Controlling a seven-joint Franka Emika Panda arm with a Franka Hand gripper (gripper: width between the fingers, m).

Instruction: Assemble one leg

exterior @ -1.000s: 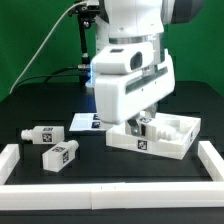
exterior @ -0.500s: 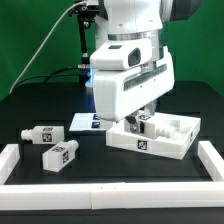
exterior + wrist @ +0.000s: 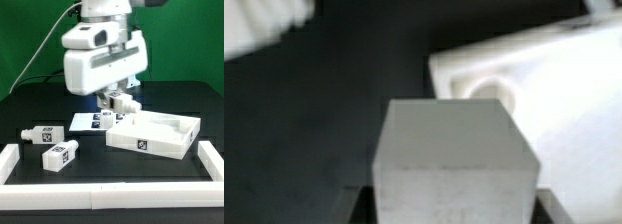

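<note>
My gripper is shut on a leg, a small white tagged block, and holds it in the air above the table, beyond the far-left corner of the tabletop piece. In the wrist view the leg fills the middle between the jaws, and the tabletop piece lies beyond it with a round hole showing. Two more legs lie on the black table at the exterior view's left.
The marker board lies flat behind the tabletop piece, under the held leg. A low white rail runs along the front and both sides of the table. Cables hang behind the arm.
My arm has lifted up and moved toward the exterior view's left, away from the tabletop piece, carrying the leg with it. The two loose legs have not moved.
</note>
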